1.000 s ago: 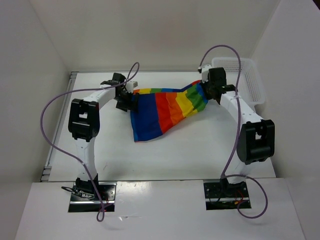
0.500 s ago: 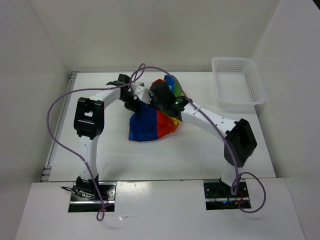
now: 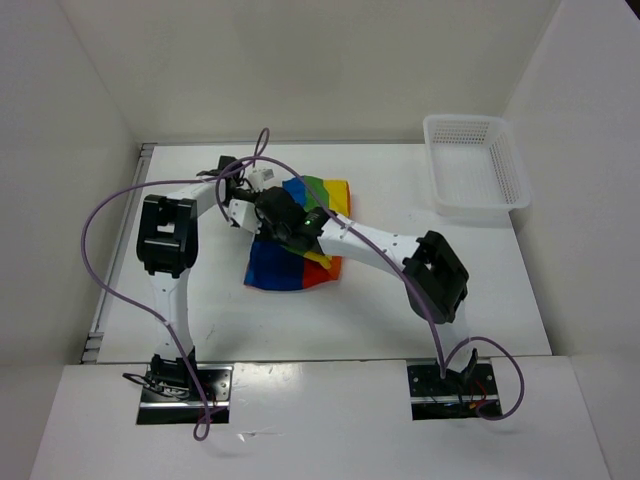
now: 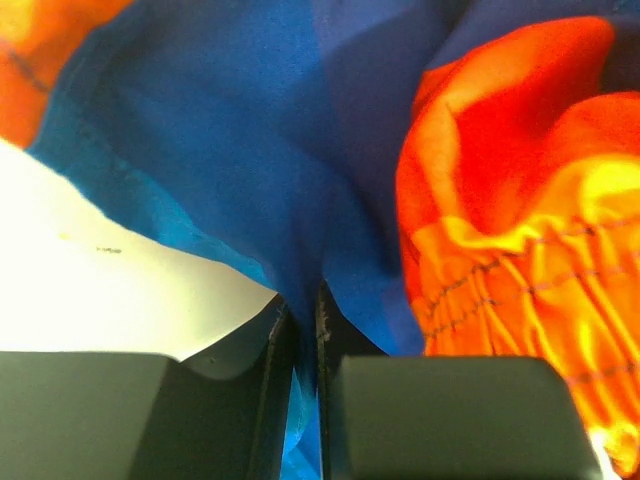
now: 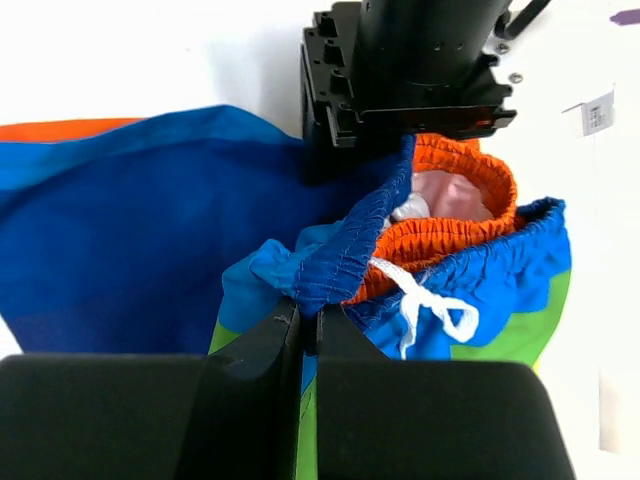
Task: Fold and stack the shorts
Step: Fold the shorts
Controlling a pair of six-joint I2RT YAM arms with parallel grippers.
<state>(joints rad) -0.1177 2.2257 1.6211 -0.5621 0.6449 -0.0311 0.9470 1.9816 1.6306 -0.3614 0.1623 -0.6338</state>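
Shorts [image 3: 272, 268] lie bunched on our tabletop [image 3: 480, 290], just ten o'clock of centre. We see the left tool [image 4: 306, 312] clamped on their blue fabric, the right tool [image 5: 309, 318] pinching a blue edge.

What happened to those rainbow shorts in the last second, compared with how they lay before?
The right end effector swept leftward across the table, carrying its end of the shorts over onto the other end, so they went from spread out to folded. The left end effector closed on the blue fabric. The right one kept its grip throughout; the white basket stayed put.
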